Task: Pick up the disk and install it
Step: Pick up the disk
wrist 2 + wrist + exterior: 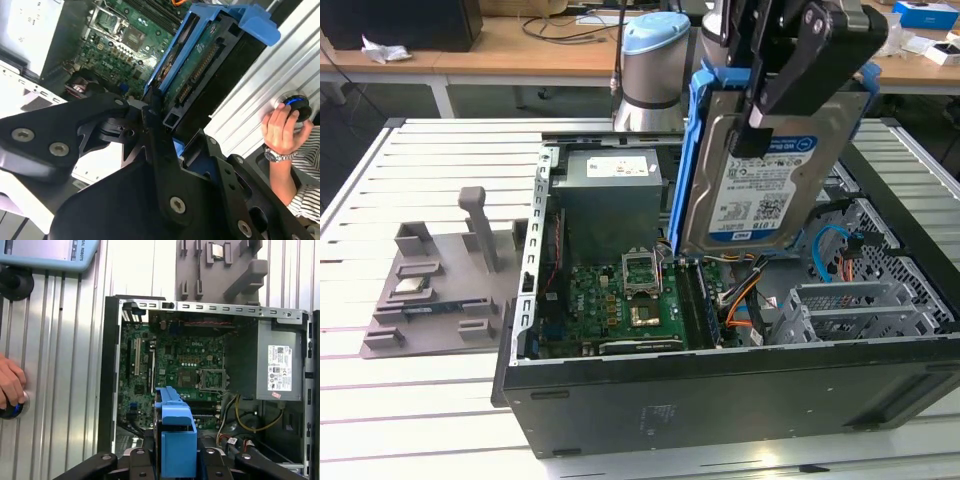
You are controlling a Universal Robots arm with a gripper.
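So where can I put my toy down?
Bare table slats lie between the grey stand and the near edge, beside the computer case, and beyond the stand too. Inside the case is crowded with boards and cables, and the gripper holds the disk above it.

Arm stands high, gripper points straight down, clamped on the disk, held upright.

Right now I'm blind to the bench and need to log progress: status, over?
Gripper shut on disk. Disk upright above open case, not installed. Cables in case; hand on button beside it.
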